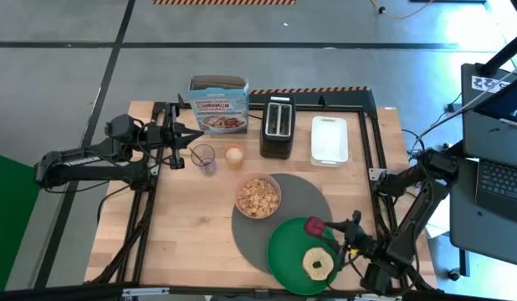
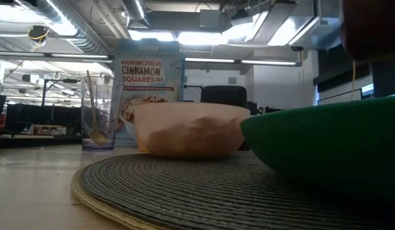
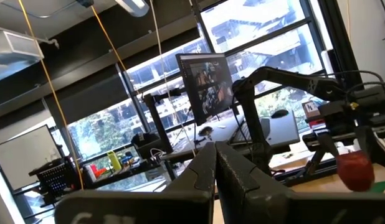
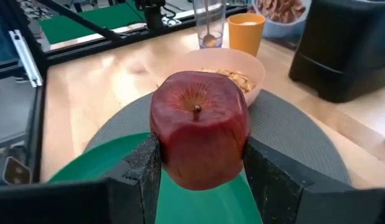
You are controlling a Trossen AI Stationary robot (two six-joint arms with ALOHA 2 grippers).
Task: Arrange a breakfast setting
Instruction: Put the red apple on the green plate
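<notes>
A small red apple is held in my right gripper over the far rim of the round green plate, which lies partly on the round grey placemat. A tan bagel lies on the plate. A pinkish bowl filled with cereal stands on the placemat. A small spoon stands in a clear glass at the far left. My left gripper is shut and empty above the table's far left, beside the glass. My right gripper pinches the apple's two opposite sides between its two fingers. The fingers come from the table's right, pointing toward its left. The apple's stem end faces toward the wrist camera. The apple is held above the green plate.
A cereal box, a black toaster and a white rectangular tray stand along the far edge. An orange cup stands next to the glass. Bare wood lies at the table's near left.
</notes>
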